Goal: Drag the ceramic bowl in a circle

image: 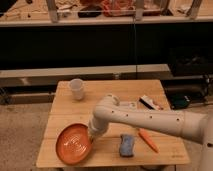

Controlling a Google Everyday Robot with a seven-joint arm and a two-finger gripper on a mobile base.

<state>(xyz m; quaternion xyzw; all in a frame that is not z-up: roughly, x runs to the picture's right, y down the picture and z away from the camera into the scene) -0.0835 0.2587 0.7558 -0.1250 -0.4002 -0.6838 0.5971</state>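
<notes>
The ceramic bowl (pixel 74 143) is a wide shallow orange bowl with pale concentric marks inside. It sits at the front left corner of the wooden table (pixel 110 95), its rim near the table's front edge. My gripper (pixel 93 133) is at the end of the white arm (pixel 145 119), which reaches in from the right. The gripper is down at the bowl's right rim.
A small translucent white cup (pixel 76 89) stands at the back left. A blue sponge (pixel 126 144) and an orange carrot-like item (pixel 148 140) lie at the front right. A packet and a brush-like item (pixel 149 103) lie at the back right. Shelving stands behind the table.
</notes>
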